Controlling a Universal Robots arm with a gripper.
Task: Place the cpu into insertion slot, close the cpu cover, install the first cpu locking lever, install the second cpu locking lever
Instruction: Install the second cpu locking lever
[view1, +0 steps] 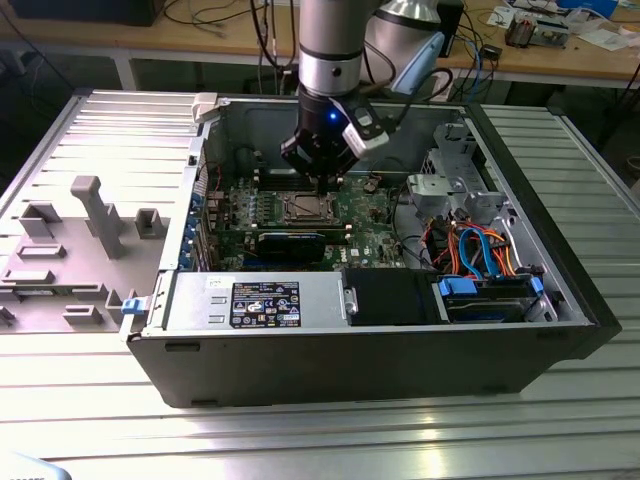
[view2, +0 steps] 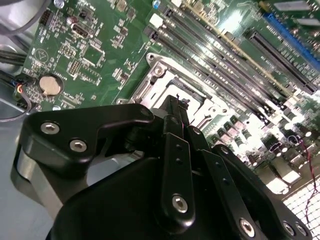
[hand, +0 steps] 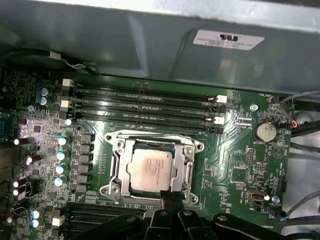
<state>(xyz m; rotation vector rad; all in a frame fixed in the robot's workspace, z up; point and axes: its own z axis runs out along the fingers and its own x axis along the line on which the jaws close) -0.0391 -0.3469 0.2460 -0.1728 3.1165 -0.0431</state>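
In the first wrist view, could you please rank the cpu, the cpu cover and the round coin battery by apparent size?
1. cpu cover, the frame around the chip
2. cpu
3. coin battery, clearly smallest

— Where can you pass?
— From above: the computer case (view1: 400, 345) lies open, and the cpu (hand: 151, 170) faces up, bare.
— What crowds you?
— The case's back wall (hand: 150, 45), the memory slots (hand: 145, 107) just beside the insertion slot (hand: 117, 172), and capacitors (hand: 61, 155) on another side.
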